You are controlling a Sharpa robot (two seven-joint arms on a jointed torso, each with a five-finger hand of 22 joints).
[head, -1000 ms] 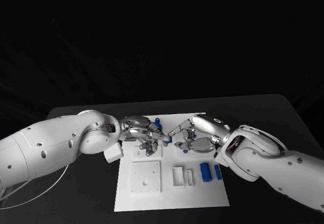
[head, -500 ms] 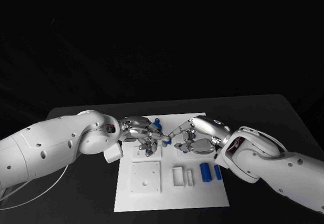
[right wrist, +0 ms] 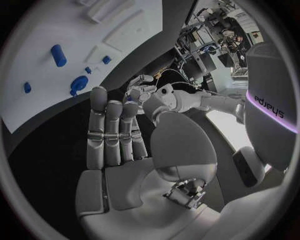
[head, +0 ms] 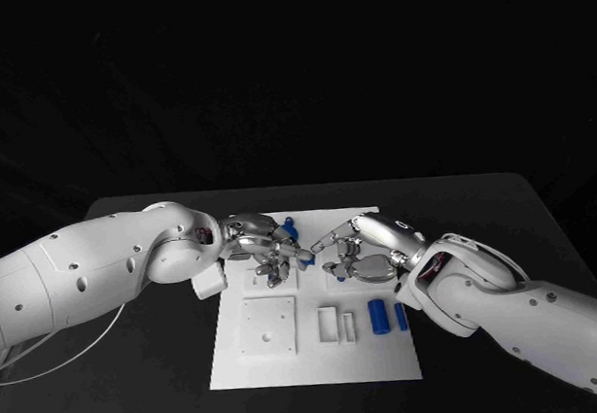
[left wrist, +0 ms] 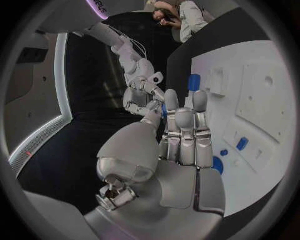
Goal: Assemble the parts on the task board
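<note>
Both hands meet above the far half of the white task board [head: 256, 361]. The left hand [head: 263, 247] and right hand [head: 355, 253] together pinch a small blue part [head: 308, 255] between fingertips. Blue cylinders [head: 379, 317] lie near-right on the board.

**A dark room around a black table**

From the head view, the black table [head: 468, 211] stands in front of a backdrop that is almost wholly black, with faint folds in it like hanging cloth (curtain or sheet, I cannot tell which). The table's far edge and rounded corners catch a little light. In the left wrist view a pale curved band [left wrist: 44, 135] runs along a dark wall. In the right wrist view, past the table's edge, there is a bright cluttered area with equipment and cables [right wrist: 209, 30], and a patch of bright floor or surface [right wrist: 225, 125] beside it.
</note>
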